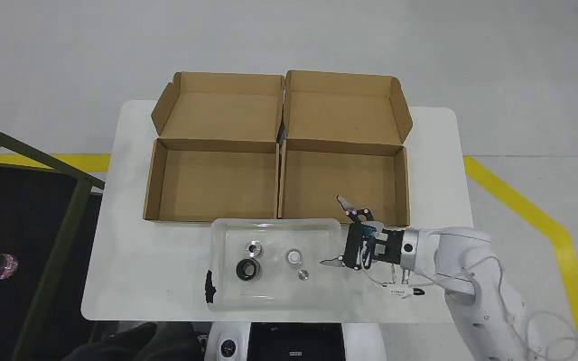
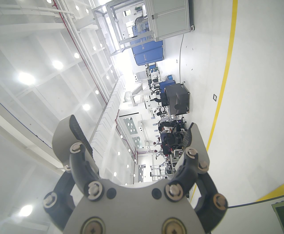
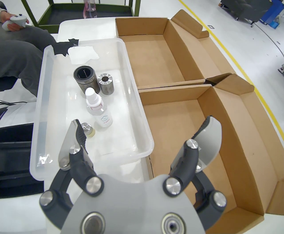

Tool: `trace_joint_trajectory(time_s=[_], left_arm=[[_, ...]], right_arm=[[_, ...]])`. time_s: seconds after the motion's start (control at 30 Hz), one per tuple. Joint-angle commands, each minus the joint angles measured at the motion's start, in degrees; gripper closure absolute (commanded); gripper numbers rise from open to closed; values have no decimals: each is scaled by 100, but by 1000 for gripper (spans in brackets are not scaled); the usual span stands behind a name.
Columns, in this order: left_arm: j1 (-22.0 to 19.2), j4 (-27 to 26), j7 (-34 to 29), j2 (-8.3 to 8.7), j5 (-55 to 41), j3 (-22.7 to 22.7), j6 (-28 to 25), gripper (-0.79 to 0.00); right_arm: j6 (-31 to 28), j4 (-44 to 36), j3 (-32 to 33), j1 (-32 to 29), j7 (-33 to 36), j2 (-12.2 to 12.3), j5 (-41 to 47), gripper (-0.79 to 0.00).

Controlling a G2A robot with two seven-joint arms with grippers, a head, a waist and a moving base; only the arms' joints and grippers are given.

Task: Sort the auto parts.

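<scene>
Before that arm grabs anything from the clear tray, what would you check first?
1. Right claw open, empty: ok.
2. Left cardboard box and right cardboard box open, empty: ok.
3. Linear bearing, steel bushing, spray bottle upright in clear tray: ok.
4. Finger room between bearing and bushing: cannot tell.
5. Small metal fitting clear of the claw: ok, per top view.
6. Left claw open, pointing roughly level across the hall: ok.

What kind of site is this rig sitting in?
Probably an industrial hall or factory-floor robotics lab: a yellow floor line, blue machine cabinets and a framed enclosure behind, plus a white table holding cardboard boxes and a clear tray of metal parts.
</scene>
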Motion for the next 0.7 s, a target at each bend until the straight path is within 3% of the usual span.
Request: trace_joint_trajectory(time_s=[0.0,0.37,0.67], left_arm=[[0,0,0,0,0,0,0,-785],[0,0,0,0,0,0,0,-785],[0,0,0,0,0,0,0,-785]], right_arm=[[0,-18,-178,106,190,23,92,-785],[0,-35,-1356,778,1104,198,572,-785],[3,96,-1861,1103,1401,292,667,-785]])
